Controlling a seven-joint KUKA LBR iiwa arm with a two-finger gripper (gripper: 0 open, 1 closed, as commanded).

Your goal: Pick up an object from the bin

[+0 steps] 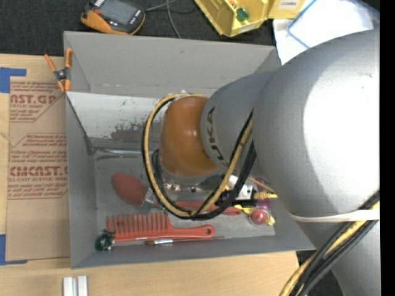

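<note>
My gripper is low in the middle of the bin, mostly hidden under the arm's orange cover and its cables. Just to its left a red egg-shaped thing lies on the bin floor, close beside it; whether they touch I cannot tell. In front of the gripper lies a red comb with a long handle pointing right. A small red ball with yellow and pink parts rests to the gripper's right.
A small dark green thing sits at the comb's left end, near the bin's front left corner. A thin metal piece lies along the front wall. The big grey arm covers the bin's right side.
</note>
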